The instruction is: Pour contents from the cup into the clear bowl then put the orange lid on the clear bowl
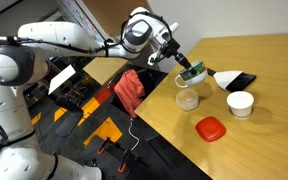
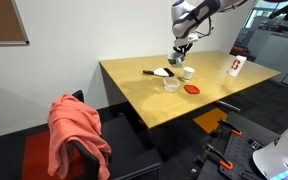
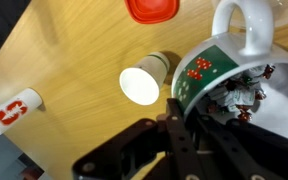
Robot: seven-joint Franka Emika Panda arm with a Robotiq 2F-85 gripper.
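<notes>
My gripper (image 1: 184,66) is shut on the dark green and white cup (image 1: 192,72) and holds it tilted above the clear bowl (image 1: 187,98). In the wrist view the cup (image 3: 206,65) lies on its side in the gripper (image 3: 187,106), handle up, with wrapped sweets (image 3: 242,95) at its mouth. The orange lid (image 1: 211,128) lies flat on the table near the bowl, and it also shows in the wrist view (image 3: 152,9). In an exterior view the gripper (image 2: 179,55) hangs over the clear bowl (image 2: 171,85) with the orange lid (image 2: 192,89) beside it.
A plain white cup (image 1: 240,103) stands beside the bowl, also in the wrist view (image 3: 144,83). A black and white object (image 1: 232,79) lies behind. A white cup with red marks (image 2: 236,66) stands at the table's far end. A chair with red cloth (image 2: 79,130) stands at the table's edge.
</notes>
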